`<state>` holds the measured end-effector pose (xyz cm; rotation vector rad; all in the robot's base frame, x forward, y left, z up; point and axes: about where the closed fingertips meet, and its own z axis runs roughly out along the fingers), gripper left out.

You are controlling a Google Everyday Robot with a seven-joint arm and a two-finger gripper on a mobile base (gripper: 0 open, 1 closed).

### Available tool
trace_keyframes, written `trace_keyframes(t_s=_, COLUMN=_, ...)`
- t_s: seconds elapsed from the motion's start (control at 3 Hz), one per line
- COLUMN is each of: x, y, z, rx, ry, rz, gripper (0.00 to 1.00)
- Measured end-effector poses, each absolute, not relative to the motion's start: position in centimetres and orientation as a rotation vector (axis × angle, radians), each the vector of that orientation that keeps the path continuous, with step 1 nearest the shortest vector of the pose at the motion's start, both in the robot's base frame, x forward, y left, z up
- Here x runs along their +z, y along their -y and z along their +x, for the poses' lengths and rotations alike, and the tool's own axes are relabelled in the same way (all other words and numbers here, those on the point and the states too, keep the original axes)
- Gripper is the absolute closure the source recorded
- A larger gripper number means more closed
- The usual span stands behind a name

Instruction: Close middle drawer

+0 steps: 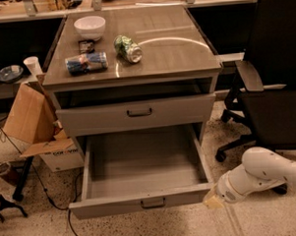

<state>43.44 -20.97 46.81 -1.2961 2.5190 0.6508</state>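
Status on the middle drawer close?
Gripper low at middle drawer front corner, office chair side. Drawer pulled far out, not yet closed. Nothing seen in its path.
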Motion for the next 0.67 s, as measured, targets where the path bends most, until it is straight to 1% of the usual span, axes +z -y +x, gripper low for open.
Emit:
trace_keyframes(t_s=0.33, x=44.0, y=20.7, z=44.8, rx=0.682, ry=-2.506, rz=-1.316, gripper=0.96)
trace_keyframes(t_s=0.67, x=41.7, y=18.8, z=46.4, rx=0.703, ry=-2.447, rz=-1.415, gripper=1.0)
